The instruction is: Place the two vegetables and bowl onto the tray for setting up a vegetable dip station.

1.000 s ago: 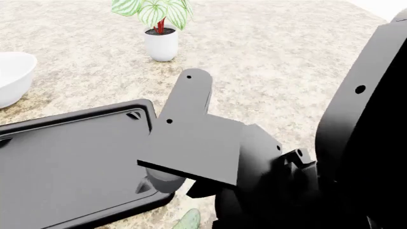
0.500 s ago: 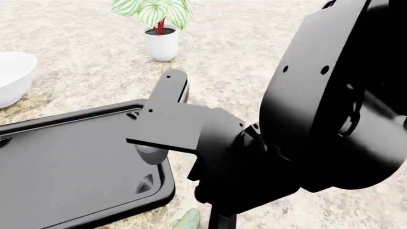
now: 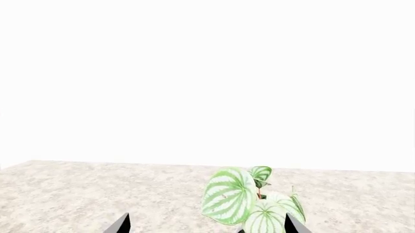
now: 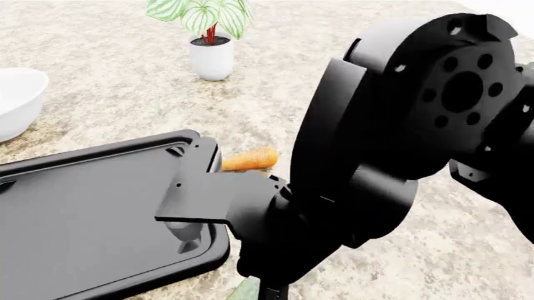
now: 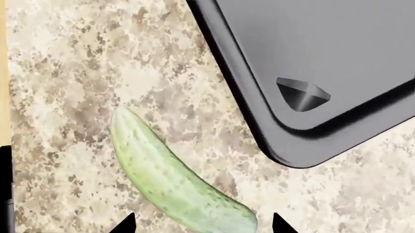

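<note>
Head view: the right arm fills the frame centre-right, its wrist link reaching over the near right corner of the large flat black rectangular tray [image 4: 84,206] w/ raised rim and triangular corner marks. The visible tray floor is bare. The tapered orange carrot [image 4: 249,159] lies on the speckled stone counter [image 4: 334,75] just beside the tray's right edge, partly hidden by the arm. The wide glossy white bowl [image 4: 15,100] sits on the counter at far left, apart from the tray. A small white pot w/ a striped-leaf plant [image 4: 210,53] stands further back — not a task item.

Right wrist view: the smooth green cucumber [image 5: 175,177] lies on the counter near the tray's rounded corner, not touching it. The right gripper [image 5: 201,224] shows only two dark fingertips, spread to either side of the cucumber's lower end and gripping nothing.

Left wrist view: the left gripper [image 3: 206,224] also shows two tips set wide apart, nothing between them; it faces the plant.

Progress, as judged: none of the three items is on the tray yet; cucumber, carrot and bowl all remain to be moved. The right arm looks poised for the cucumber first.
</note>
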`<state>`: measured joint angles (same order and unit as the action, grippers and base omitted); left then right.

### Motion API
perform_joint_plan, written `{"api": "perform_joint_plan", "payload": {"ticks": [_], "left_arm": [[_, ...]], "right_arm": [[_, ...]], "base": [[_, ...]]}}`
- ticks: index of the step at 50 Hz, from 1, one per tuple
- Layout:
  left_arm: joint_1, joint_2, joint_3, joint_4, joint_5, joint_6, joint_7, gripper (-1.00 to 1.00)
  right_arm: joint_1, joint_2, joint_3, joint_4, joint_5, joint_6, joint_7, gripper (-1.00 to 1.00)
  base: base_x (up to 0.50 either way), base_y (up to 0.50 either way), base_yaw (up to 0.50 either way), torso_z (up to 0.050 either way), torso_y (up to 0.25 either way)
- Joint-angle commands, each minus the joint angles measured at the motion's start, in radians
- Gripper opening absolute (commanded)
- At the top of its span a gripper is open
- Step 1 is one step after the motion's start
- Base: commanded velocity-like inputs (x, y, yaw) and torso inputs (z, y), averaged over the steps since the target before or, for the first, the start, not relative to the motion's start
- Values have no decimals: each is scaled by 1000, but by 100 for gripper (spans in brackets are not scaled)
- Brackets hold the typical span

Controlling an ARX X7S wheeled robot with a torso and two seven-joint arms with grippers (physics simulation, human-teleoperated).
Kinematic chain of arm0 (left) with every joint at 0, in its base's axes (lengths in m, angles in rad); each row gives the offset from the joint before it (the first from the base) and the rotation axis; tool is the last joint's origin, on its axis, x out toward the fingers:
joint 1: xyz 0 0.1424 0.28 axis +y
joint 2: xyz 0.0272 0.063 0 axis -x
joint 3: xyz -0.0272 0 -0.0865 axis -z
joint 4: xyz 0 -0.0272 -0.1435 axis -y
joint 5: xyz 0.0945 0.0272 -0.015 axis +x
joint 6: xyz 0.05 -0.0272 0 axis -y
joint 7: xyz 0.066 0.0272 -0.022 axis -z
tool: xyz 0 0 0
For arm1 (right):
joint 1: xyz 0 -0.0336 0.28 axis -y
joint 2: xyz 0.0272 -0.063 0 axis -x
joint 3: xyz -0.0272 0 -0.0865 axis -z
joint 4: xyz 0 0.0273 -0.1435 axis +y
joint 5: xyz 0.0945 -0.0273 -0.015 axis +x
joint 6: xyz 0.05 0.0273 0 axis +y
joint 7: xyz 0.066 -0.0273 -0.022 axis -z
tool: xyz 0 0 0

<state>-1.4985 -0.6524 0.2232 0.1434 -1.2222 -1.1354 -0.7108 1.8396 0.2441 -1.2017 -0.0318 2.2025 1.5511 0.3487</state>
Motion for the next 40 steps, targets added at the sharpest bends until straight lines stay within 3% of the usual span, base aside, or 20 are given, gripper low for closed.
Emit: {"api": "perform_joint_plan", "payload": {"ticks": [1, 28, 39, 40], "left_arm": [[-3, 0, 5, -3, 0, 3, 2, 100], [1, -11, 3, 0, -8, 7, -6, 100], [8, -18, 4, 2, -8, 13, -1, 100], [8, -20, 3, 2, -8, 13, -2, 100]], "right_arm": [[-8, -53, -65, 5, -121, 1, -149, 100], [-3, -149, -173, -21, -348, -26, -405, 100], [-32, -187, -219, -45, -535, -63, -561, 100], [-22, -180, -231, -85, -639, -100, -596, -100]], "base": [[0, 0, 0, 0, 0], [0, 0, 0, 0, 0], [0, 0, 0, 0, 0], [0, 0, 0, 0, 0]]}}
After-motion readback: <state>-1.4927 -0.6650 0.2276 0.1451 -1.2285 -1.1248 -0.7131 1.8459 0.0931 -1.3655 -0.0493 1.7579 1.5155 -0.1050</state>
